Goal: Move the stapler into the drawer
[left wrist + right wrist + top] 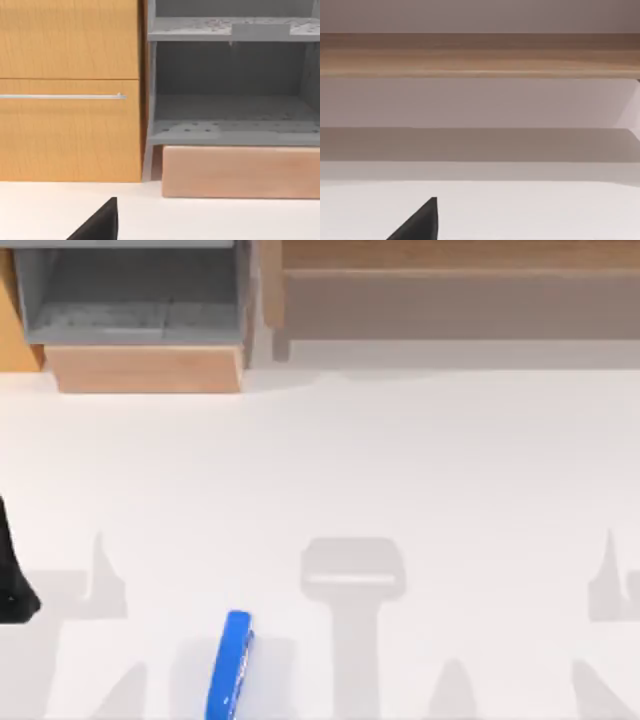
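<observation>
Stapler [230, 665] lies on the worktop [420, 460] at bottom, left of centre, long axis near vertical in frame. Drawer [135, 315] sits shut upper left. Left pincer [15, 585] at left edge is nearer; can't tell its opening.

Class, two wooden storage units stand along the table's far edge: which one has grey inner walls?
The open compartment at the top view's upper left: grey walls and floor above a tan base panel. The long shelf beside it has a brownish recess.
</observation>
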`<state>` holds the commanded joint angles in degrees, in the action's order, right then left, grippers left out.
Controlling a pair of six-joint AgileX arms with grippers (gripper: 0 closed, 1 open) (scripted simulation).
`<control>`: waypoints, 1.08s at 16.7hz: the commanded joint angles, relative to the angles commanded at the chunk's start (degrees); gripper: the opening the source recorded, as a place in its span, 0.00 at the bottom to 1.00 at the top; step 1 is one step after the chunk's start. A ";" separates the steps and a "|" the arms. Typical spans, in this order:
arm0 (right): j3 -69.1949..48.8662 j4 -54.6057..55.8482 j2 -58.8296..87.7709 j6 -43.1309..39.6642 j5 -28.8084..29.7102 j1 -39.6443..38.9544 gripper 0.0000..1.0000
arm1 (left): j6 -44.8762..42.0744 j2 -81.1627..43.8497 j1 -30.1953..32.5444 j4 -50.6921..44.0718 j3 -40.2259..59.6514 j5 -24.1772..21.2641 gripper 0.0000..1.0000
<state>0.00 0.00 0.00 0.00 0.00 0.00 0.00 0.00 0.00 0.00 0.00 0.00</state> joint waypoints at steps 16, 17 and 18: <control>0.00 0.00 0.00 0.00 0.00 0.00 1.00 | -33.87 -48.99 -7.62 24.07 22.38 -11.32 1.00; 0.00 0.00 0.00 0.00 0.00 0.00 1.00 | -37.79 -54.56 -8.70 26.95 25.07 -12.41 1.00; 0.00 0.00 0.00 0.00 0.00 0.00 1.00 | -41.77 -60.20 -9.82 29.88 27.81 -13.50 1.00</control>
<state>0.00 0.00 0.00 0.00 0.00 0.00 -41.77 -60.20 -9.82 29.88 27.81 -13.50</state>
